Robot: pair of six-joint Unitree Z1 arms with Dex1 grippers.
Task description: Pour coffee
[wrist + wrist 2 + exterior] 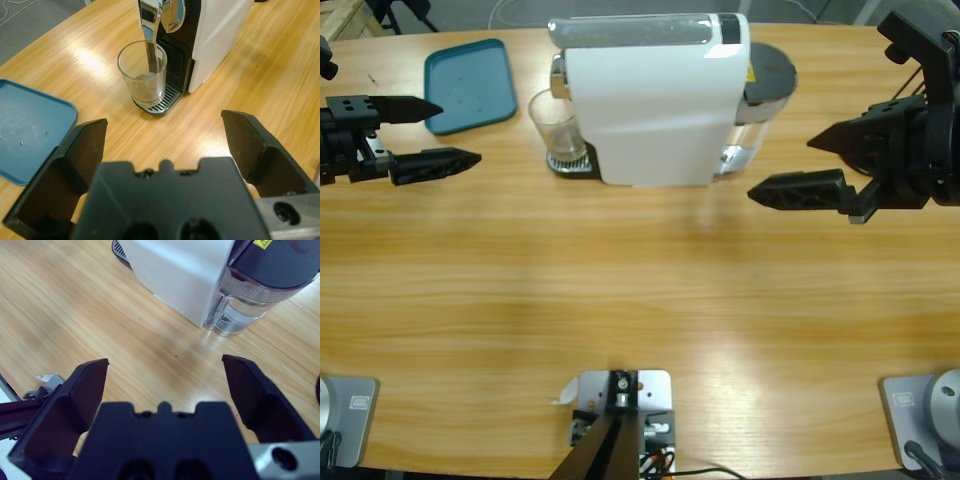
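Observation:
A white coffee machine (655, 100) stands at the back middle of the table, with its clear water tank (760, 100) on its right side. A clear glass (556, 125) sits on the machine's drip tray (156, 102) under the spout (149, 30); the glass (144, 72) looks empty. My left gripper (445, 132) hangs open at the table's left, some way short of the glass. On the right, my right gripper (790, 165) is open too, near the machine (180, 275) and its water tank (250, 305), holding nothing.
A teal tray (470, 85) lies at the back left, between the left gripper and the machine; the tray (25, 130) shows some droplets. Bare wooden tabletop (640, 300) stretches across the front.

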